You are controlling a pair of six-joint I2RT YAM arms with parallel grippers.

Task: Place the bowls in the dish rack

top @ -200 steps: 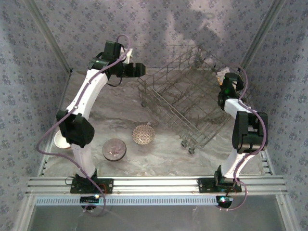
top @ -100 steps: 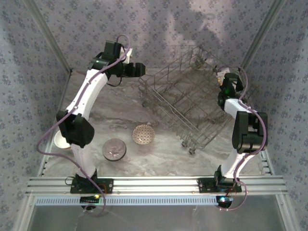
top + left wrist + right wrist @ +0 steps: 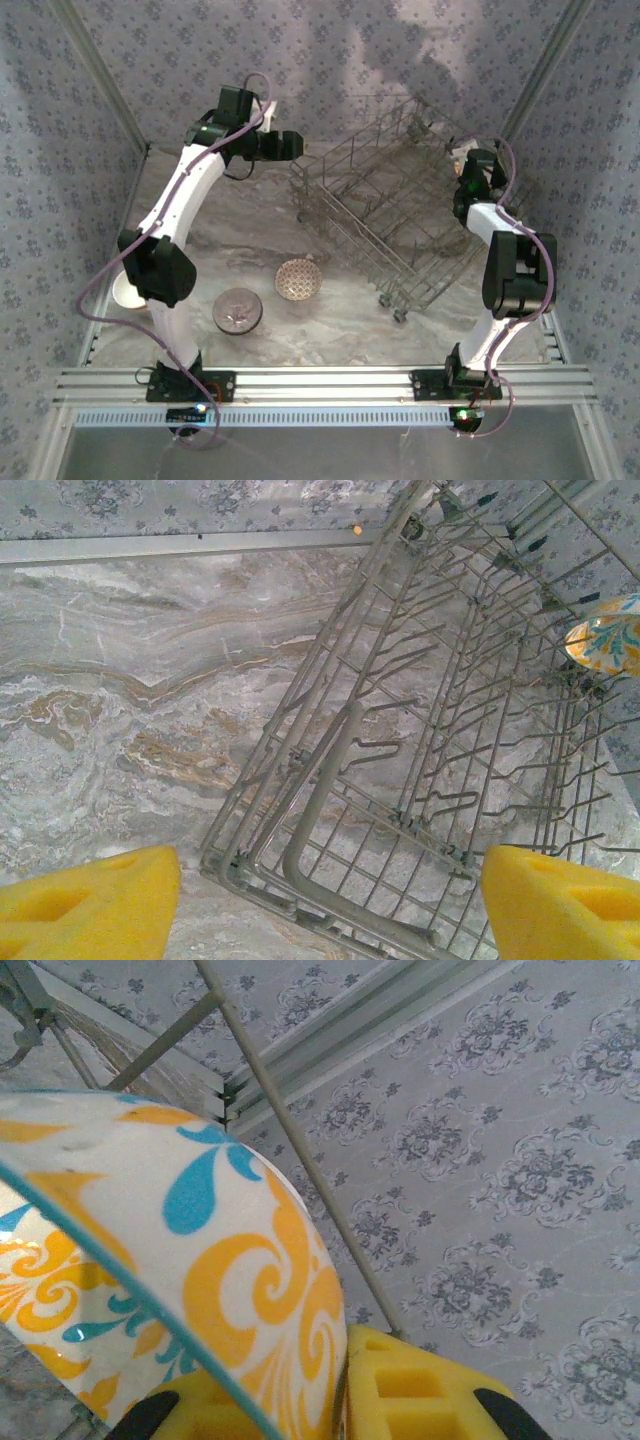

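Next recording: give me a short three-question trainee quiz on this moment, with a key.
1. True or false: the left gripper is shut on the dish rack.
2. What does the right gripper grip? A) a mug B) the orange-and-blue patterned bowl C) a rack wire
3. In the top view, how many bowls sit on the table outside the rack?
Key:
1. False; its fingers stand wide apart.
2. B, held by its rim.
3. Three: the white bowl, the grey-speckled bowl and the brown-patterned bowl.
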